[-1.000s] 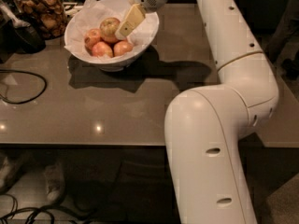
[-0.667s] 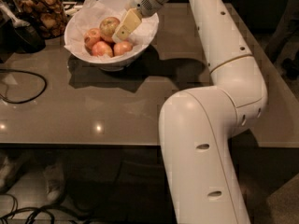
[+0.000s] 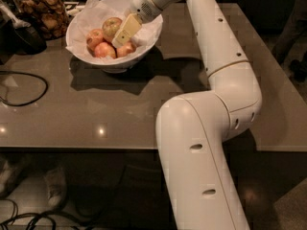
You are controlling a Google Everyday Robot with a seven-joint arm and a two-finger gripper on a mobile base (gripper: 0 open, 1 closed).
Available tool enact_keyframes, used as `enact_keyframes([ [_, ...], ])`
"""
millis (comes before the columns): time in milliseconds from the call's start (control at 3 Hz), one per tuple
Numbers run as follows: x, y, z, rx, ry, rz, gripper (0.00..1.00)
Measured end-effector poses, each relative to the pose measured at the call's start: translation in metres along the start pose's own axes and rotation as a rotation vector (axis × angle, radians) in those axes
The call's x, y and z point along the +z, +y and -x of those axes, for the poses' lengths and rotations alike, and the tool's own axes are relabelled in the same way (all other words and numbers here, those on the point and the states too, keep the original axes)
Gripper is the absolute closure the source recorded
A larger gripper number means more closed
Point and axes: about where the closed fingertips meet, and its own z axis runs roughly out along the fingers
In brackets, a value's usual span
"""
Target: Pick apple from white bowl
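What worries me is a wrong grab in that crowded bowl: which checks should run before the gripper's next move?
1. Gripper at the target: ok. It is down inside the white bowl, right beside the apple.
2. Apple reachable: ok. It lies at the back, on top of the crumpled paper.
3. Grip on the apple: not yet.
4. Gripper apart from the three smaller apples: cannot tell. Its tip is very close to them.
5. Bowl upright on the table: ok.
6. Glass jar out of the way: ok. It stands left of the bowl.
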Motion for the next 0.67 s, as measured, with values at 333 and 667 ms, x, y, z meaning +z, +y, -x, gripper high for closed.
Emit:
enact_keyframes([
  [333, 0.0041, 0.0001, 0.0002, 0.003, -0.007, 0.011, 0.00],
  [667, 0.0073, -0.0009, -0.0012, 0.022, -0.008, 0.017, 0.00],
])
